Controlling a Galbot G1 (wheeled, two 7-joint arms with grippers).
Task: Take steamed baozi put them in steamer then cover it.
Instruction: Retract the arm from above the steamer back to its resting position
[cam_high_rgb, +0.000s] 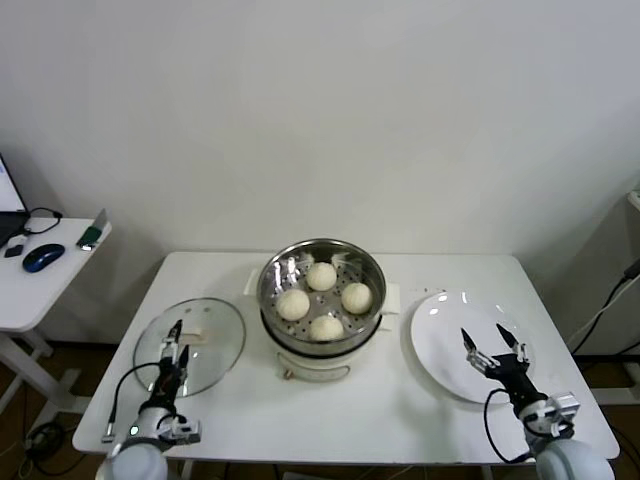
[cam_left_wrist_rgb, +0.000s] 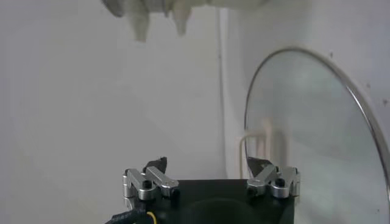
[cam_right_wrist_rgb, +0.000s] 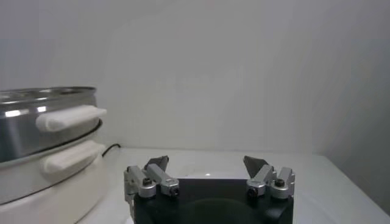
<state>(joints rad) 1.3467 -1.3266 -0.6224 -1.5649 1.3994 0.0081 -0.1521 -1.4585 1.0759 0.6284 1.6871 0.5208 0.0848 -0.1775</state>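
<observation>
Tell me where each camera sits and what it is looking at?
Head view: up on the robot's head, looking down at the white table, the round shiny steel steamer holding four cream-white baozi; both arms show.
Left wrist view: on the left arm, facing the round clear glass cover; the open left gripper shows.
Right wrist view: on the right arm, facing the wall; the open right gripper shows.
Shared: head and right wrist both see the steamer.

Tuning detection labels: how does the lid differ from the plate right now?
The lid is clear glass with a metal rim and a cream handle; the plate is plain opaque white with no handle. The lid lies left of the steamer, under the left gripper; the plate lies right of it, under the right gripper. Both are round, lie flat on the table, and hold nothing.
</observation>
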